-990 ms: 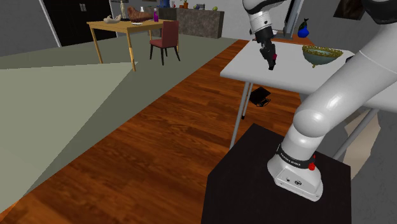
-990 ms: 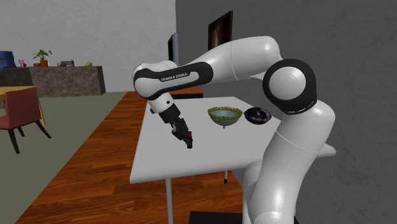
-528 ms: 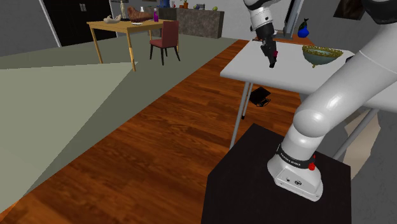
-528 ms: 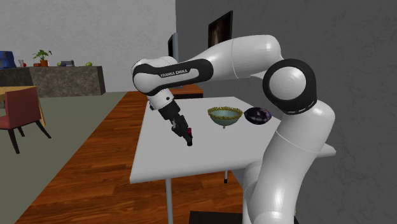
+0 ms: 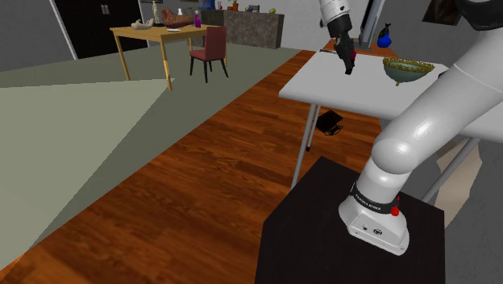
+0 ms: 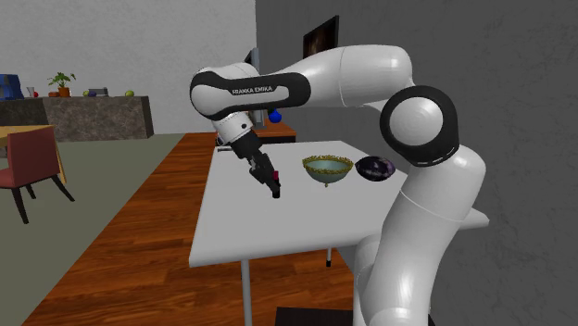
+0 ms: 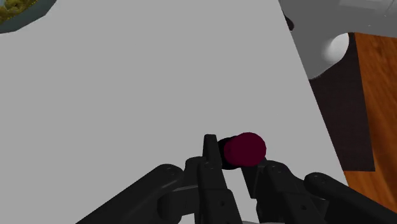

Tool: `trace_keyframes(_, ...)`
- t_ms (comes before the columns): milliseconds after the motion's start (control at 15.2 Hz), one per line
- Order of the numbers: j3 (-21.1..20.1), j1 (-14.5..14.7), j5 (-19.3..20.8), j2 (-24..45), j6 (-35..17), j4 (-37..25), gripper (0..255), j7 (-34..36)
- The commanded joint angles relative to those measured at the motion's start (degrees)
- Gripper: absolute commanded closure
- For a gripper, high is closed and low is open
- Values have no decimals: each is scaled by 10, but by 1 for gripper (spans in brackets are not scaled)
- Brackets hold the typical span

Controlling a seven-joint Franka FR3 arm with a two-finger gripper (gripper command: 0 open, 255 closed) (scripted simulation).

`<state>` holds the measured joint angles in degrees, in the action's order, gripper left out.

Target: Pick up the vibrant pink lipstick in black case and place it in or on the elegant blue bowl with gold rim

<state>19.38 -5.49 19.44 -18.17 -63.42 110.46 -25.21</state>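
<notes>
**Lipstick in the grip, held off the table**

Your lipstick [image 7: 244, 149] is clamped between the two black fingers [image 7: 210, 150] of the gripper [image 7: 234, 159]. The fingers are closed in on its black case, and the dark pink rounded end pokes out past their tips.

In the second exterior view you see the gripper tilted, its tip pointing down and toward that view's right. It carries the lipstick above the white table [image 6: 232, 236] (no contact with the surface that I can make out).

The bowl [image 6: 327, 169], blue-green with a gold rim, stands upright on the table to that view's right of the gripper, near it but apart. A dark purple bowl [image 6: 377, 168] sits just beside it, further to the right.

In the shoulder view a blue vase [image 5: 385, 36] stands beyond the table's far end.
</notes>
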Motion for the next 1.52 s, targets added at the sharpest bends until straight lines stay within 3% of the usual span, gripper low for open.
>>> trace_keyframes(0, -1, 1, 0, 3, 15, -18, 255, -4)
trace_keyframes(1254, -6, 3, 14, 62, 156, -223, 255, -62)
trace_keyframes(1452, 10, -6, 36, 53, 148, -215, 255, -93)
